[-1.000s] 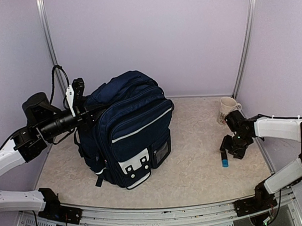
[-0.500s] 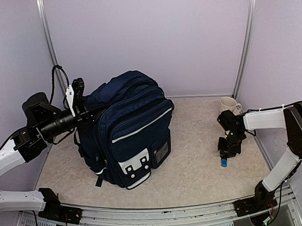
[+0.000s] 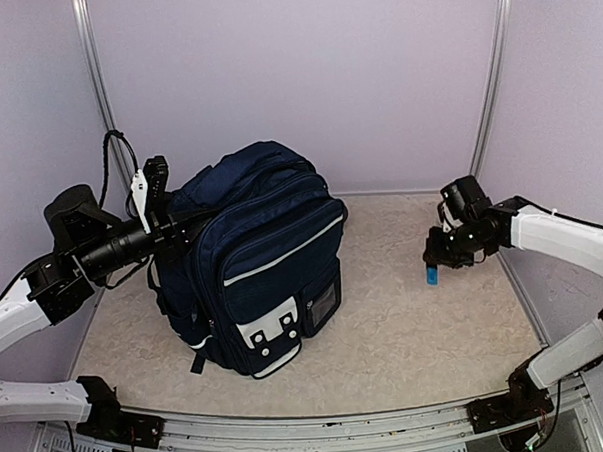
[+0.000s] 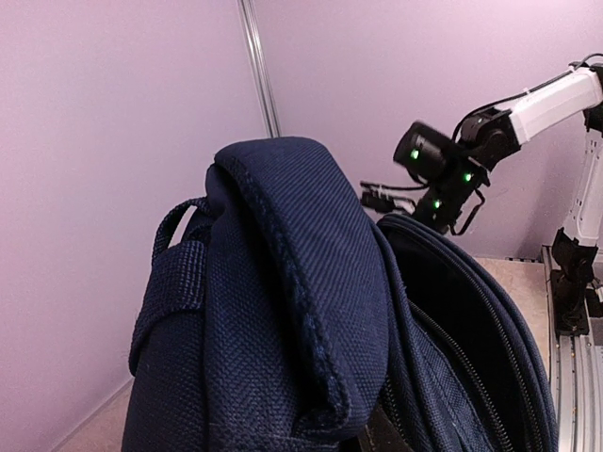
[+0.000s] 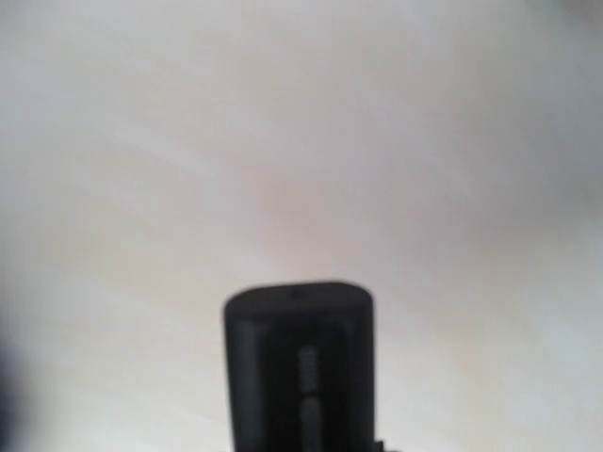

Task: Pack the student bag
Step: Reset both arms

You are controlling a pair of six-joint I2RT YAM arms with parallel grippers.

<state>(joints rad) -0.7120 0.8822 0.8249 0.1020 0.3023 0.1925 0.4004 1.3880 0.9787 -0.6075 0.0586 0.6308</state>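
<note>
Navy student bag point(image 3: 268, 252), top unzipped

No readable text or numbers, patches point(image 3: 270, 324) on the student bag point(image 3: 272, 242) too small to read

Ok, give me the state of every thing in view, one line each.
student bag, upright, top compartment unzipped and gaping.
left gripper, clamped on the student bag's top edge.
right gripper, shut on the blue-ended stick.
blue-ended stick, held, blue end down.
</note>
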